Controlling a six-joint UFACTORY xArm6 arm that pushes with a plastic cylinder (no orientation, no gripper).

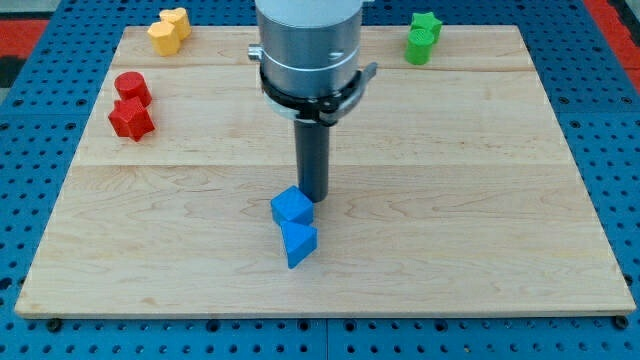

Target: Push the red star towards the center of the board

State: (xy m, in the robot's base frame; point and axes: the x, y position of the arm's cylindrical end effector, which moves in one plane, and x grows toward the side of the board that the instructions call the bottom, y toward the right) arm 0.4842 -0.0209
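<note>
My tip [314,199] rests on the desk [480,200] near its middle, touching the upper right of the blue cube [291,207], with a blue triangular block [298,243] just below; I carry no claw, only this rod. The red star [131,119] sits well apart at the view's left, touching a red cylinder [131,87] above it.

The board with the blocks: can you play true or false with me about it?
1. My tip is right beside the blue cube. True.
2. The red star sits in the middle of the board. False: it is near the view's left edge.
3. The green blocks are at the view's top right. True.
4. The yellow blocks touch the blue ones. False: they are far apart, at the top left.
</note>
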